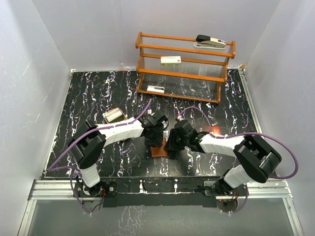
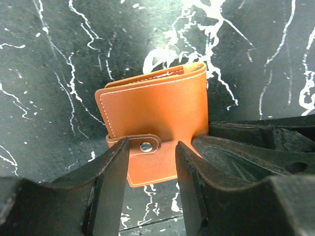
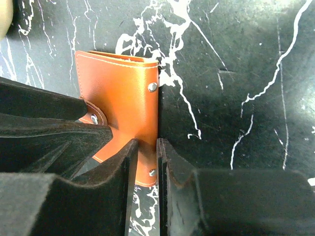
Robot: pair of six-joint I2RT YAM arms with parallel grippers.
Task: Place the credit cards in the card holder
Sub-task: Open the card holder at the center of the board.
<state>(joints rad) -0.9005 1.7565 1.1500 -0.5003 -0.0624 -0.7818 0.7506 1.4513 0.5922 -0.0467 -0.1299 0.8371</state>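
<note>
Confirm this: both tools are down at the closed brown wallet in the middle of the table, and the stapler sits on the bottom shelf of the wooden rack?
Not quite. The stapler sits on the top shelf of the wooden rack, as the top external view shows. Both tools are indeed down at the closed brown wallet.

White arm links, black joints, purple cables

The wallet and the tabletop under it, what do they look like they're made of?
The card holder looks like smooth tan-orange leather or an imitation: pale stitching along its edges, a strap with a metal snap, soft sheen. The table looks like black stone or a marble-pattern laminate, white-veined with a dull gloss; which one is unclear.
</note>
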